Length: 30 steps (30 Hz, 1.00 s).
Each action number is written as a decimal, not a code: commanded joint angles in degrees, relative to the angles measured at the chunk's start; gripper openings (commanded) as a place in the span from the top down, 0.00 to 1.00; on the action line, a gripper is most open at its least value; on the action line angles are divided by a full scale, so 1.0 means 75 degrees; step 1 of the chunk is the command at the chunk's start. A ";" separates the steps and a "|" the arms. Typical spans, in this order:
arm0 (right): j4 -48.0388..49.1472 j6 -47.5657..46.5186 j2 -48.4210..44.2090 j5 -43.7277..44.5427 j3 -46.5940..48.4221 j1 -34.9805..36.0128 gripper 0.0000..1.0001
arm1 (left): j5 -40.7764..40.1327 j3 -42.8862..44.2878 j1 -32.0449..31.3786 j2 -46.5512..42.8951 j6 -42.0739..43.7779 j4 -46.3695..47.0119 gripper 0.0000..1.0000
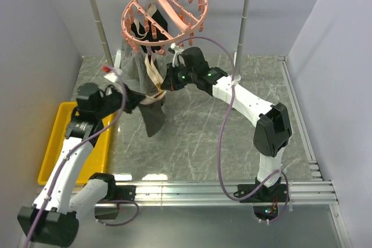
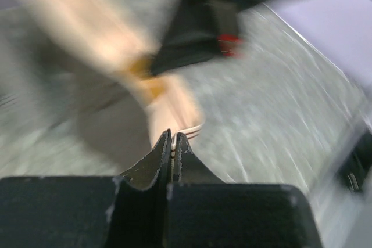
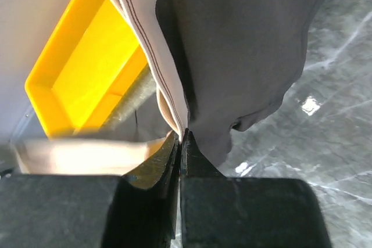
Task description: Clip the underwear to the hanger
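The round salmon-pink plastic hanger (image 1: pixel 167 7) hung above. The soft, dark grey boxer briefs (image 1: pixel 152 117) drooped between the arms; left gripper (image 2: pixel 173 139) and right gripper (image 3: pixel 181 136) each pinched shut on the beige waistband (image 3: pixel 152 50), probably the firmest hold.

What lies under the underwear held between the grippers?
Bare grey marble table below the underwear; the yellow tray sits off to its side. The patch directly beneath the cloth is hidden.
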 commanded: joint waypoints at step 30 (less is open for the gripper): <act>-0.0495 -0.0964 0.0238 -0.0499 0.0955 -0.0275 0.96 | -0.2372 -0.0215 0.1068 0.3239 -0.2468 0.1961 0.92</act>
